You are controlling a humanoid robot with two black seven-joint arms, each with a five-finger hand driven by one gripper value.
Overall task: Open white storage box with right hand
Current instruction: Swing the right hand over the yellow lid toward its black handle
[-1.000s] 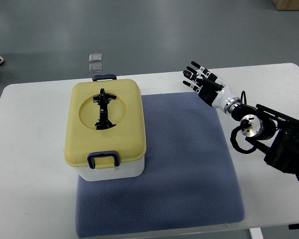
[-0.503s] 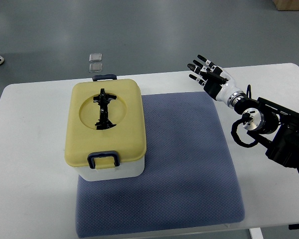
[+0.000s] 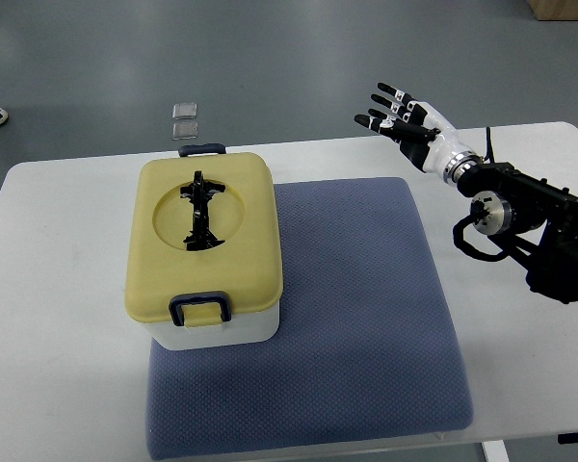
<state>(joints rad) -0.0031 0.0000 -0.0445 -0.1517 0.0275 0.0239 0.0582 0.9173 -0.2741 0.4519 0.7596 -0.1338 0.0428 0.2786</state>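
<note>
The white storage box with yellow lid (image 3: 204,252) is seen closed, well left of the right hand (image 3: 403,120), fingers spread, empty.

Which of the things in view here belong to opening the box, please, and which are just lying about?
Belonging to the job: white storage box, its yellow lid, front latch, right hand.

Lying about: blue mat, two small clear packets on the floor.
</note>
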